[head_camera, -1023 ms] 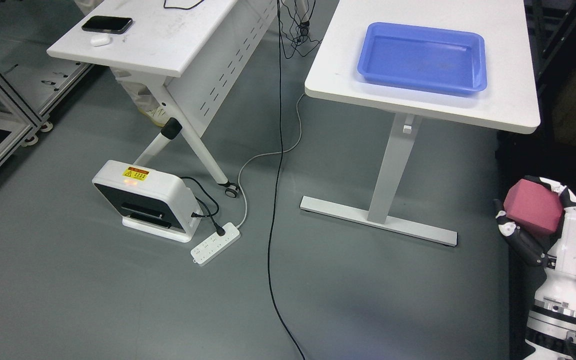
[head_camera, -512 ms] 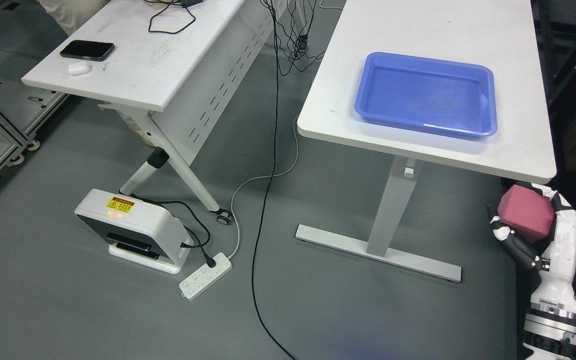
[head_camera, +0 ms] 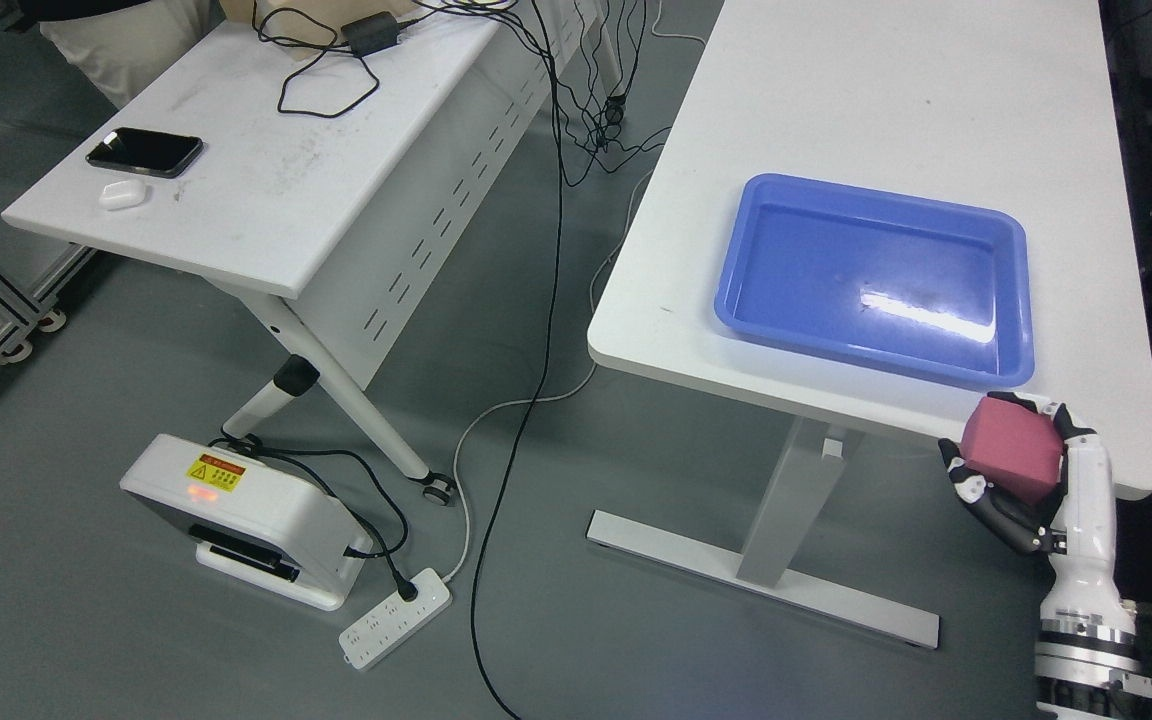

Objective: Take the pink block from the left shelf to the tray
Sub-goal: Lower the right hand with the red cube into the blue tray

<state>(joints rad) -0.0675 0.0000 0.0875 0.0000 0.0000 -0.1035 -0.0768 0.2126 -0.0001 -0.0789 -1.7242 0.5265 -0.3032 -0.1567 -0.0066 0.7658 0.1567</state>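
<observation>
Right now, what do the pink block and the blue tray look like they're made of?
The pink block, held in the right robot hand, looks like matte foam or soft plastic: flat dull faces, no glare, softened edges. I can't tell which. The blue tray looks like glossy moulded plastic: a bright light streak on its floor and a rounded, raised rim.

Pink block (head_camera: 1014,458) gripped at table edge; blue tray (head_camera: 874,280) on table.
</observation>
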